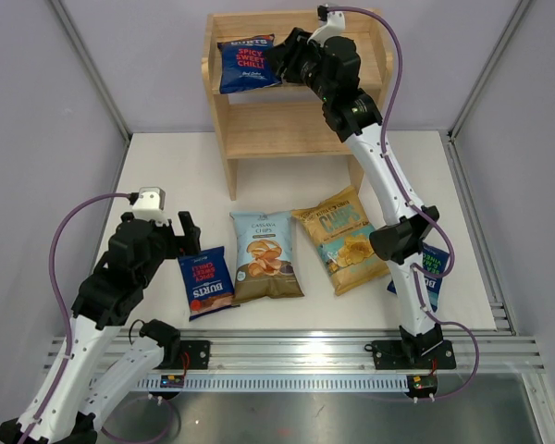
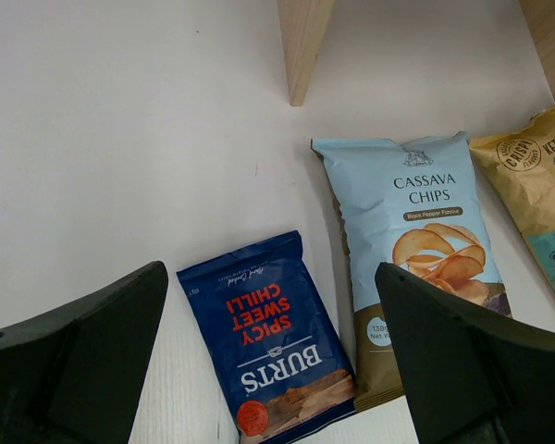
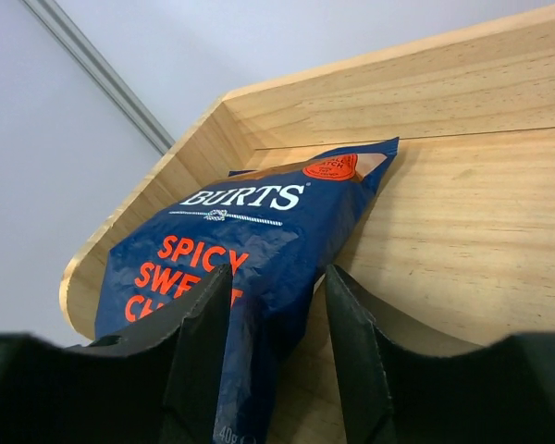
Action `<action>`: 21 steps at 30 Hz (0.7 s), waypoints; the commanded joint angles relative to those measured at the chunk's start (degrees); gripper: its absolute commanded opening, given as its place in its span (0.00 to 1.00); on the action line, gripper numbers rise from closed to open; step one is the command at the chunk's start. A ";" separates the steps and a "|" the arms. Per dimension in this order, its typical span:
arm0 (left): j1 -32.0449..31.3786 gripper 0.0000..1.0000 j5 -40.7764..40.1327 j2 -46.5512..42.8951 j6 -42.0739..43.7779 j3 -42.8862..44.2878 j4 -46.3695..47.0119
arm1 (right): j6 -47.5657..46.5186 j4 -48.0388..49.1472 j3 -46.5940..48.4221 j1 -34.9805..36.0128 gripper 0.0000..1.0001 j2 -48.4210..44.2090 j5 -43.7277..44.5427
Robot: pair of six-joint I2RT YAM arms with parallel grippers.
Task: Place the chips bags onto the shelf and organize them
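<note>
High rear overview of table [image 1: 166,185]; close wrist views, left downward, right along shelf [image 3: 462,213].

Upper tier [image 3: 462,231]: bag [image 3: 259,231] left, room right

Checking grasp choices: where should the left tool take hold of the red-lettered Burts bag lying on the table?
Probably the Burts bag across its narrow width, near the far sealed end, coming straight down from above. It lies flat, label up, so no edge is raised. The open left tool hangs above it, and the Cassava bag lies close on its right.
</note>
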 commanded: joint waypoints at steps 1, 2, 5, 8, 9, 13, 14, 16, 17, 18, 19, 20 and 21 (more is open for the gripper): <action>0.06 0.99 0.33 0.15 0.26 0.24 2.69 | 0.25 -0.22 0.83 0.30 0.53 -2.60 2.34; 0.06 0.99 0.24 0.32 -0.09 0.33 2.60 | 0.34 -0.14 0.30 0.30 0.55 -3.40 2.52; 0.06 0.99 -1.24 1.03 -1.57 0.94 1.73 | -0.09 -0.74 -1.20 0.39 0.59 -6.30 3.04; 0.06 0.99 -5.10 2.78 -6.13 2.43 -1.25 | -1.50 -3.29 -1.64 0.39 0.68 -9.29 5.33; 0.06 0.99 -8.17 3.48 -7.72 2.61 -2.13 | -2.03 -3.56 -2.16 0.39 0.70 -10.34 6.29; 0.41 0.99 -11.01 6.38 -14.49 1.82 -5.04 | -4.92 -7.16 -4.27 -0.31 0.96 -16.13 6.48; 0.85 0.99 -10.83 7.00 -16.33 0.78 -5.22 | -6.15 -8.38 -4.45 -0.40 0.99 -17.11 6.47; 3.56 0.99 -8.03 7.18 -17.66 -0.98 -3.91 | -7.56 -12.15 -6.72 -0.40 0.99 -21.48 5.25; 5.23 0.99 -3.93 7.18 -18.80 -3.08 -3.12 | -9.13 -13.39 -8.30 -0.40 0.99 -23.34 4.46; 9.42 0.99 -1.37 7.01 -19.33 -4.32 -2.41 | -9.76 -14.54 -13.97 -0.40 0.99 -25.71 2.10; 14.34 0.99 3.53 6.83 -20.03 -6.68 -1.19 | -10.72 -14.29 -18.21 -0.40 0.99 -31.21 -1.05; 14.39 0.99 5.67 6.57 -20.39 -6.70 -0.65 | -11.08 -13.24 -23.04 -0.40 0.99 -34.57 -1.08; 18.65 0.99 7.26 5.69 -20.74 -9.14 -0.13 | -10.91 -8.44 -34.92 -0.40 0.99 -38.09 -5.17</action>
